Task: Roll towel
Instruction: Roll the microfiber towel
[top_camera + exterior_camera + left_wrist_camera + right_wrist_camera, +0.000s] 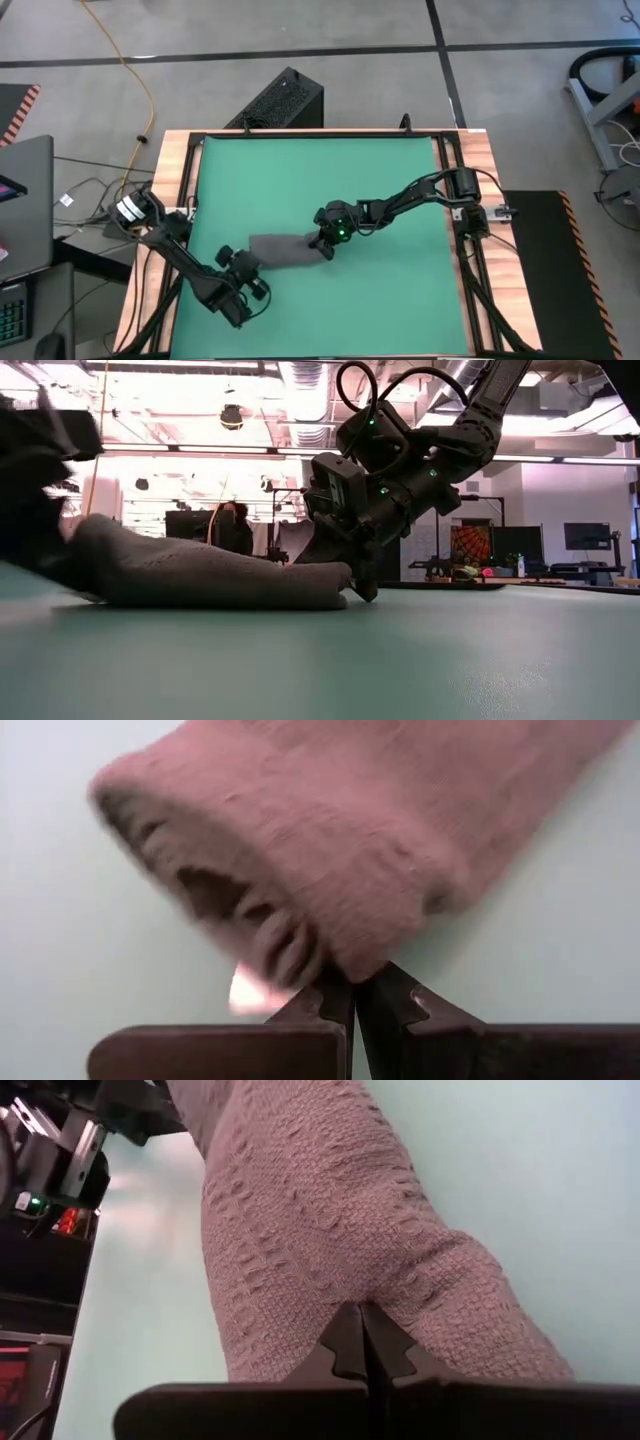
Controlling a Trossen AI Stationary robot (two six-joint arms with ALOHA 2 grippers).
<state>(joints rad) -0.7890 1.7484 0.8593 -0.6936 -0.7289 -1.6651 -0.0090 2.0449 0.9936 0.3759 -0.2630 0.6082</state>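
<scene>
Here the towel (285, 252) lies as a long, already bunched-up bundle on the green mat (300, 180), somewhat nearer the tabletop's front edge than its back edge, its long axis running roughly parallel to that front edge, between the two arms. The left end effector (243, 266) sits at the bundle's left end, fingers closed tip to tip against the layered cloth edge; whether cloth is actually pinched between them I cannot tell. The right end effector (325, 247) sits at the opposite end, likewise fully closed, its tips pressed into the fabric. Each arm therefore has the towel stretching straight away from it toward the other, so any further rolling must turn about that shared axis.
</scene>
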